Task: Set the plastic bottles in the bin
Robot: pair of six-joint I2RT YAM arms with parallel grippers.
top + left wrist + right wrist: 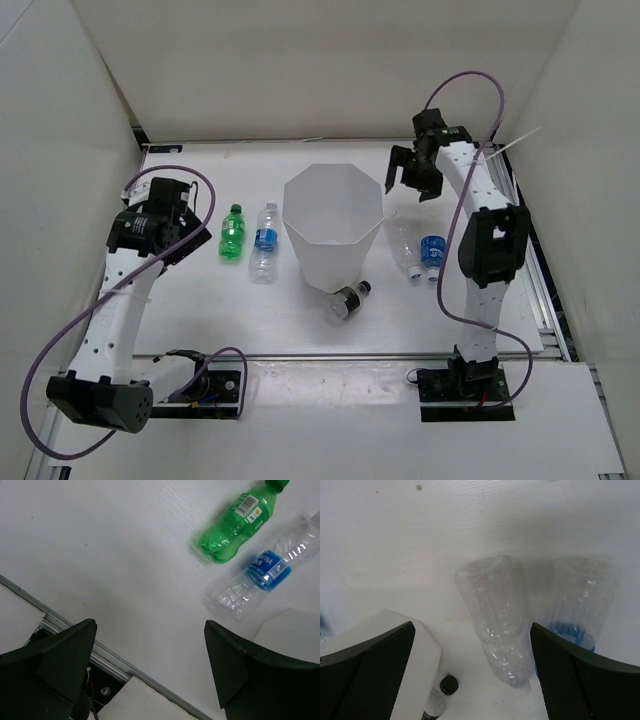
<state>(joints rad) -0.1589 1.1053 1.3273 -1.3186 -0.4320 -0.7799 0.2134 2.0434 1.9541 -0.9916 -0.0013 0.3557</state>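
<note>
- The five plastic bottles all lie on their sides on the matte white table (pixel 200 320), none of them yet in the tall white octagonal paper-like bin (pixel 303 238), which stands upright in the middle and narrows toward its base.
- Left of the bin, the green translucent plastic bottle (pixel 237 522) and a clear plastic bottle with a blue label (pixel 265 575) lie side by side, close together.
- Right of the bin, a plain clear ribbed plastic bottle (pixel 497 615) lies just beside a second clear bottle with a blue label (pixel 580 605).
- The small dark bottle with a silvery base (pixel 350 298) rests at the bin's near foot, touching it or nearly so.
- The left gripper (pixel 150 625) hangs with its jaws spread wide and nothing between them, near the green bottle but short of it.
- The right gripper (pixel 413 185) is likewise spread and empty, poised above the plain clear bottle, its jaws wider than the body.
- The clear bottles look empty, so probably very light. Their thin walls are dented and likely to buckle under a hard squeeze.
- The plastic is smooth and glossy, and the bodies are round, so a bottle may roll or squirt out of a pinch made off-centre.
- The best hold seems to be across the middle of the body, at the ribbed waist or label band, where the wall is stiffer.
- The bin looks thin and light, so a knock from an arm could tip it over.
</note>
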